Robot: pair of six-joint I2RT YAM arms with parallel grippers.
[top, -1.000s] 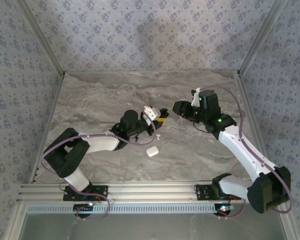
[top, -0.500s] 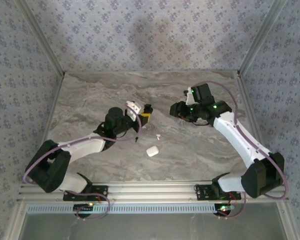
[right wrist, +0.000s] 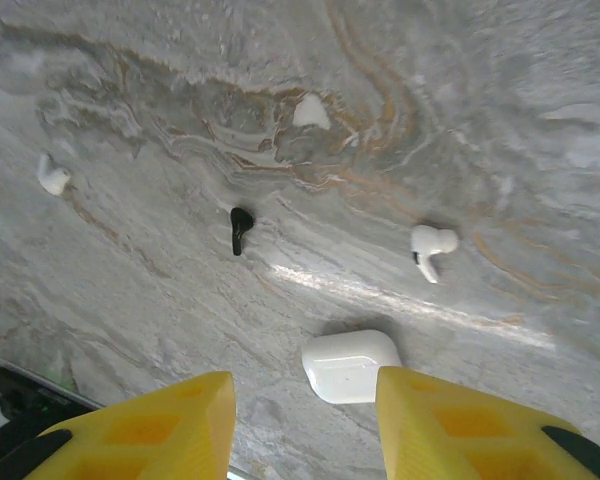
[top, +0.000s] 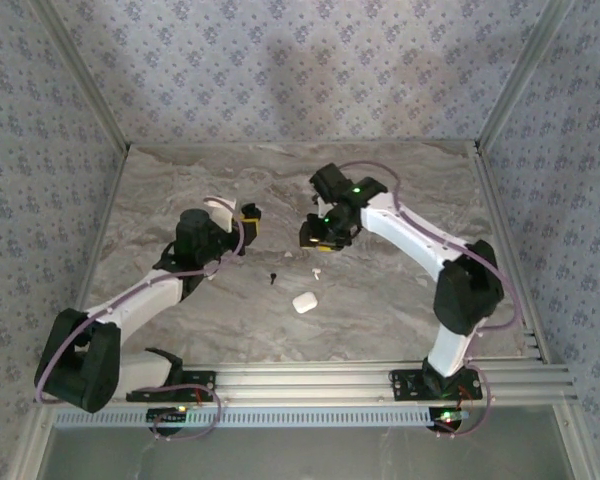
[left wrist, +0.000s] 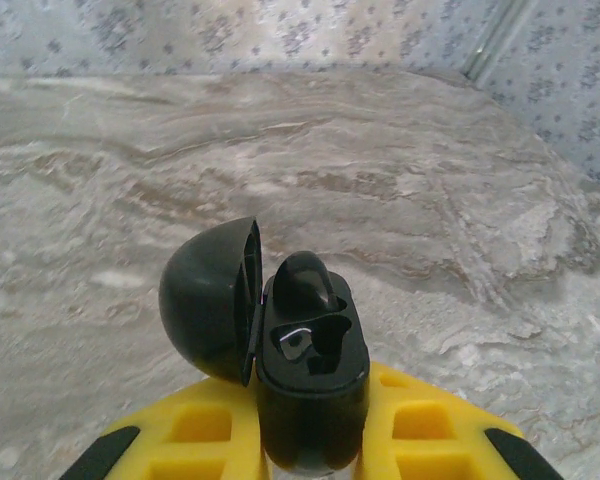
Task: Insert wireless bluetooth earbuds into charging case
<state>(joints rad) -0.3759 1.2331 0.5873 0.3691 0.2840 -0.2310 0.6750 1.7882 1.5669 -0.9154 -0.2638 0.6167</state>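
The white case (top: 303, 302) lies shut toward the middle of the table's (top: 180, 190) near edge, a white earbud (top: 316, 271) just beyond it, a black bud (top: 273, 277) to the left. Farther in, my right gripper (top: 314, 236) hovers, fingers apart and empty; my left gripper (top: 248, 214) is clamped on an open black case (left wrist: 310, 370).

The left hand (left wrist: 310, 405) has both yellow fingers (left wrist: 195, 435) cut off by the lower edge. So is the bottom of the black case (left wrist: 310, 350) clamped between them, and one of its dark wells holds a black bud while the other looks empty. Far left of the right hand (right wrist: 302, 385), a small white piece (right wrist: 52, 177) is too tiny to identify.
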